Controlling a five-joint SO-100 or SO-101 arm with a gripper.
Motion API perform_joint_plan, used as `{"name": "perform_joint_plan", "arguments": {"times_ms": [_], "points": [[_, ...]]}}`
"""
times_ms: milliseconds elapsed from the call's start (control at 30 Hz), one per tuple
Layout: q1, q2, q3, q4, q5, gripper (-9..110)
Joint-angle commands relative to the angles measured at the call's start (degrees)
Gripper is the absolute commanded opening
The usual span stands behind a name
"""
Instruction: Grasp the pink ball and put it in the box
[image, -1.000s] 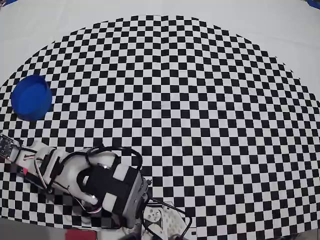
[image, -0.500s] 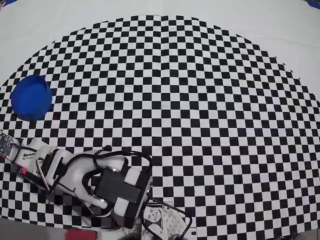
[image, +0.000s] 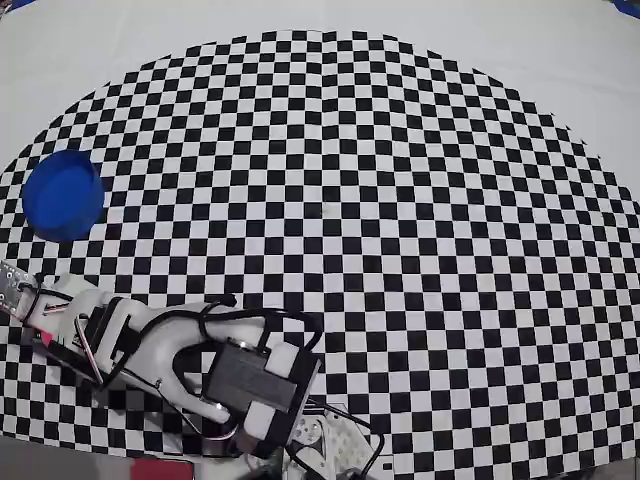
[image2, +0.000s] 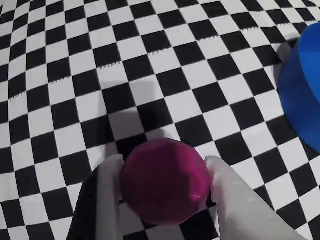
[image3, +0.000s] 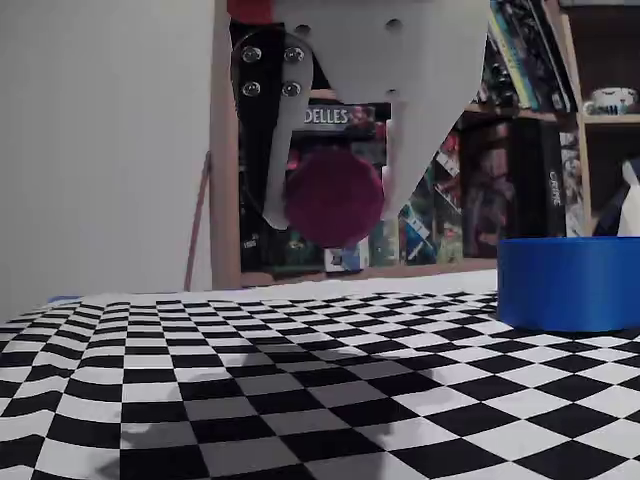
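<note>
- Your end effector (image2: 162, 172) is clamped on the pink ball (image2: 165, 180): the wrist view shows one pale finger (image2: 107, 195) pressed to each side of it, and the fixed view shows the same hold (image3: 335, 195).
- The ball hangs clear of the counter (image3: 250, 400) in the fixed view, with its shadow on the checkered surface below, so you can count the pick-up as done.
- The box (image2: 302, 95) sits ahead and to the right of the end effector in the wrist view, near but not under it. In the fixed view the box (image3: 568, 282) stands to the right of the ball and lower than it.
- From overhead, the arm (image: 170, 350) covers the ball, so you cannot check the grasp there; the box (image: 63, 194) lies up past the wrist end of the arm.
- What is left for you: carry the ball across until it is over the box's rim, then let it go inside.
- The ball probably already rides high enough to clear the rim, though the low camera angle makes that hard to judge.
</note>
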Motion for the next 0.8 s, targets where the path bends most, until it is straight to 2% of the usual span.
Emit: {"name": "perform_joint_plan", "arguments": {"times_ms": [0, 767], "points": [[0.7, 4.7, 0.0, 0.1, 0.3, 0], [5.4, 8.8, 0.9, -0.4, 0.2, 0]]}}
